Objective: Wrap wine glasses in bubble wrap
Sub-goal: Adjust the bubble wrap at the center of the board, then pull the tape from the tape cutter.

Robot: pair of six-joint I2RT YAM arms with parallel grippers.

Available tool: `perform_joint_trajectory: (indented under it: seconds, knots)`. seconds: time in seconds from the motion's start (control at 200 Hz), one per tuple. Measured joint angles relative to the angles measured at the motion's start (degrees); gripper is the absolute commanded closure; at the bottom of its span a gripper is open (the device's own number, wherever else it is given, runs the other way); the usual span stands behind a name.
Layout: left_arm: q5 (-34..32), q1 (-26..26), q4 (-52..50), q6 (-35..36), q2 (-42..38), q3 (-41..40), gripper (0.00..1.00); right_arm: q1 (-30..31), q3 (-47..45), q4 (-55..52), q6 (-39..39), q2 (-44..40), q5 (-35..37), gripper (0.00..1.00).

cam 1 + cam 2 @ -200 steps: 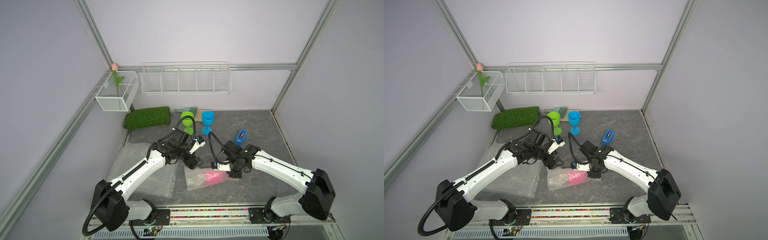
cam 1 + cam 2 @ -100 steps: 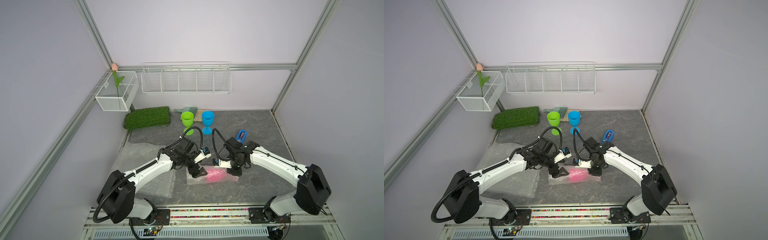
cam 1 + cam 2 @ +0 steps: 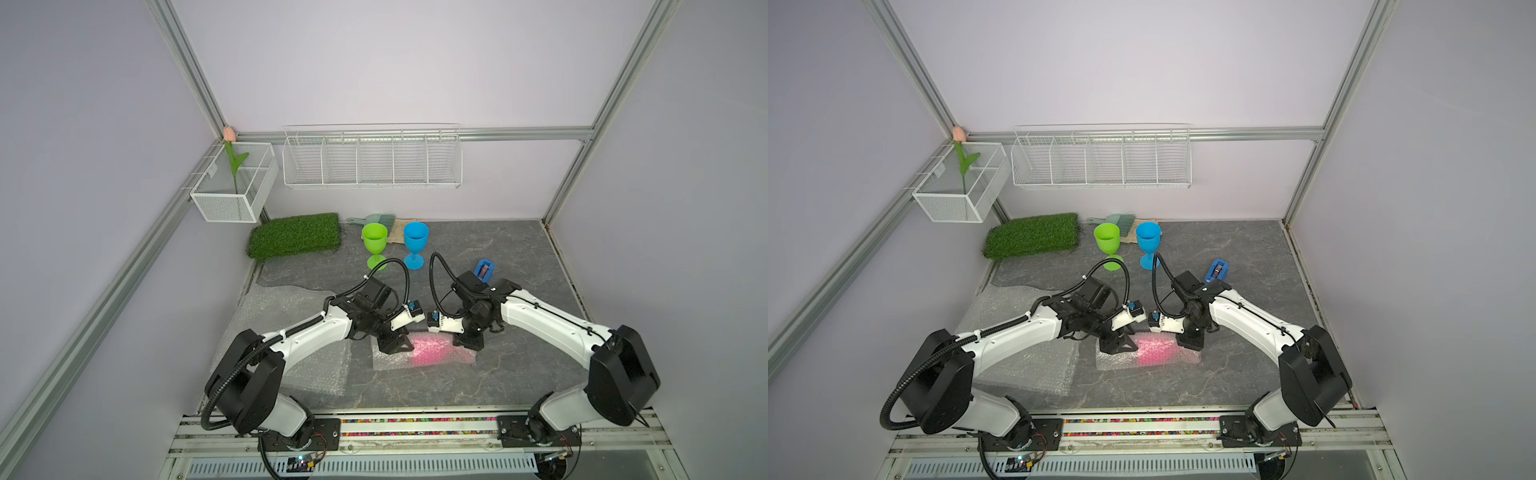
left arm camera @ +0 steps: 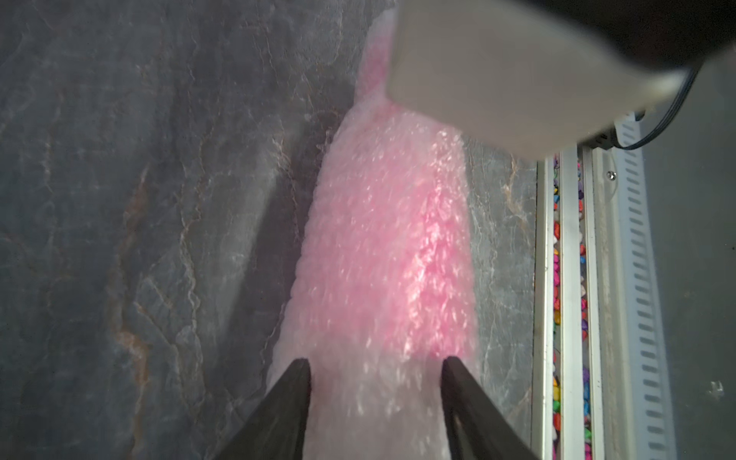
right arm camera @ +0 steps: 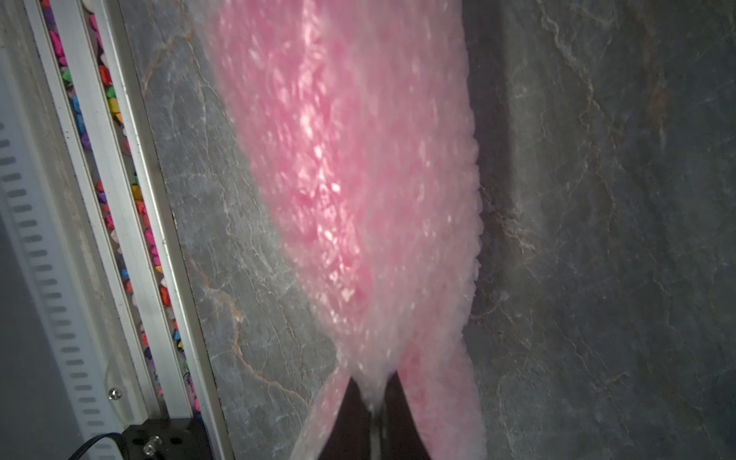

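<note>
I'm mid-wrap on the pink glass (image 3: 429, 347): my right fingers (image 5: 394, 402) pinch the bubble wrap (image 3: 386, 362) shut. My left fingers (image 4: 294, 382) straddle it, and I can't tell if they grip. Next, clamp firmly.

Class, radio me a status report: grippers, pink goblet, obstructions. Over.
Right gripper shut on bubble wrap. Left gripper astride it, grip unclear. Pink goblet lying wrapped. Green goblet, blue goblet upright, well behind.

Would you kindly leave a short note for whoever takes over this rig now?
Right gripper: shut, pinching one end of the bubble wrap.
Left gripper: jaws straddle the other end; grip unclear.
Pink glass lies rolled inside that wrap, front centre.
Green glass and blue glass stand unwrapped at the back; spare sheets lie beside the left arm.
To do: finish the pink bundle, wrap the other two.
</note>
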Motion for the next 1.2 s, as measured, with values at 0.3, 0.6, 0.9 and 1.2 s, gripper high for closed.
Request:
perform_joint_trajectory:
  seconds: [0.3,0.6,0.9,1.2]
  knots:
    - [-0.15,-0.28,-1.38,1.62,0.0,0.31,0.83,-0.24,0.35,0.02,-0.17,0.24,-0.39,0.93]
    - [-1.62,-1.31,-2.34,2.25,-0.02,0.48,0.89,-1.79,1.05,0.09,2.54,-1.01,-2.14,0.44]
    - [-3.26,-2.08,-2.34,2.25,-0.46,0.48,0.91,-18.21,0.44,16.79,26.27,-9.97,-10.62,0.44]
    - [-4.0,-2.91,-2.38,2.27,-1.31,0.48,0.91,-38.01,-8.0,41.09,67.1,1.27,-24.52,0.52]
